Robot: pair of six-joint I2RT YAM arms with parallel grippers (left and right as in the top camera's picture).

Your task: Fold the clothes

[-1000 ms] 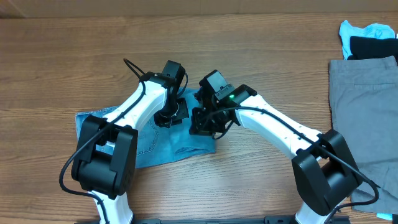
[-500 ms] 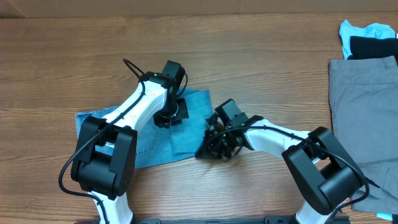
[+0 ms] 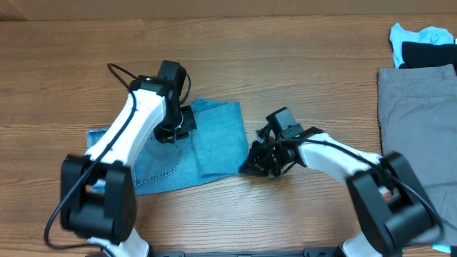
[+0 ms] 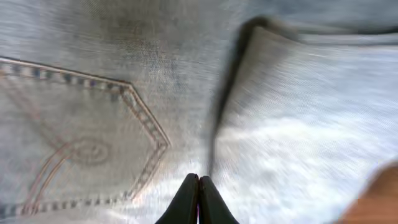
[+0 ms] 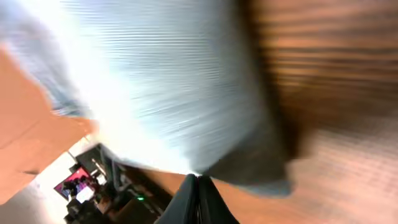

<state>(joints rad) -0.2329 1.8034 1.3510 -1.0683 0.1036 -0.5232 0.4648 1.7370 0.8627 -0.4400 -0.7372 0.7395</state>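
A brown wood-grain table [image 3: 300, 64] fills the overhead view and carries everything. Along its right edge lies a wide, flat grey woven garment [image 3: 418, 128], well apart from the work.

Left of centre on the table lies the pair of light blue denim jeans [image 3: 214, 139], folded into a rough rectangle. A smoother upper layer covers the right part. Its left edge forms a raised fold with a dark shadow beneath it, as the left wrist view shows.

The white left arm [image 3: 132, 125] reaches from the near edge across the left part of the jeans. The white right arm [image 3: 332, 153] stretches low over bare wood towards the jeans' lower right corner.

In the far right corner a crumpled pale blue cloth [image 3: 428, 34] and a black folded cloth [image 3: 428, 53] touch each other just above the grey garment.

The left tool [image 4: 199, 199] is clenched, its black fingers pressed together with their tips over the denim, right at the foot of the fold edge. Just to one side of it is a stitched back pocket [image 4: 81, 137] with orange-brown seams.

The right tool [image 5: 199, 196] is likewise clenched tight, tips at the corner of the denim layer where it meets the wood. That view is blurred, so I cannot tell whether the tips touch the cloth.
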